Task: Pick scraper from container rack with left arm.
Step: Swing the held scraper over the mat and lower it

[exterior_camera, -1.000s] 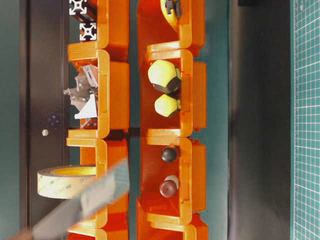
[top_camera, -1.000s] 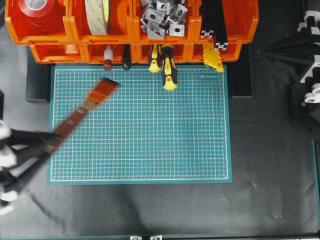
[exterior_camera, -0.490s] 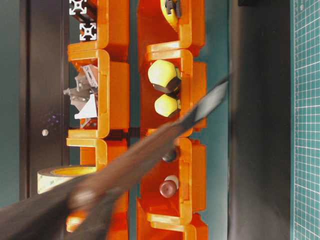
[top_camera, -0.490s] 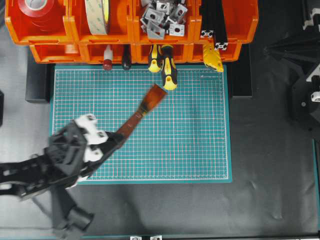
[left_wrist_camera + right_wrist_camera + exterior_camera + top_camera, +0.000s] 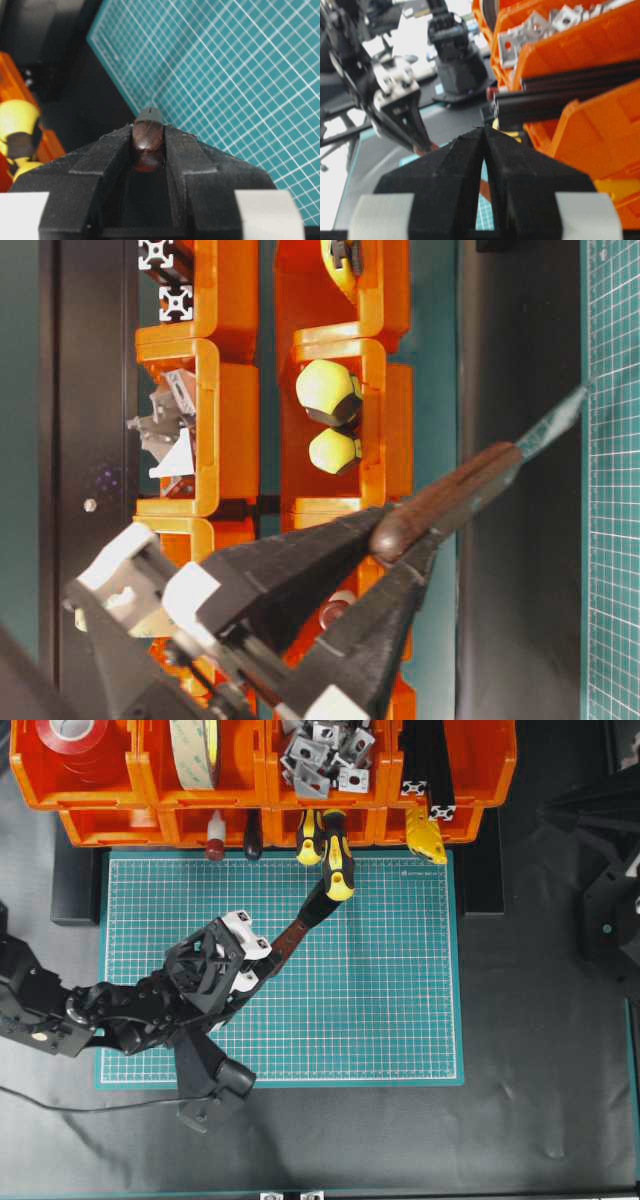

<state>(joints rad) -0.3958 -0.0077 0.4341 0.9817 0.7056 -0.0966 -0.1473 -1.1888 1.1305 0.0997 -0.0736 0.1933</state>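
My left gripper [image 5: 264, 958] is shut on the scraper [image 5: 300, 928] and holds its reddish-brown handle above the green mat. The dark blade [image 5: 320, 900] points up-right, close beside the yellow-and-black screwdrivers [image 5: 338, 870] that stick out of the orange container rack [image 5: 130, 825]. I cannot tell whether blade and screwdriver touch. In the left wrist view the rounded handle end [image 5: 148, 142] is clamped between the black fingers [image 5: 112, 155]. The table-level view shows the handle [image 5: 450, 498] and blade [image 5: 555, 420] in front of the rack [image 5: 385, 420]. My right gripper [image 5: 484, 130] is shut and empty beside the rack [image 5: 600, 120].
The rack's upper bins hold a red tape roll [image 5: 75, 740], a pale tape roll [image 5: 195, 750], metal brackets [image 5: 325, 755] and black extrusions [image 5: 425, 760]. A red-handled tool [image 5: 215, 848] hangs from the lower tier. The green mat [image 5: 390, 1000] lies in front.
My left arm has swung right across the mat with the scraper. The blade went from the mat's left side to just beside the screwdrivers at the rack.
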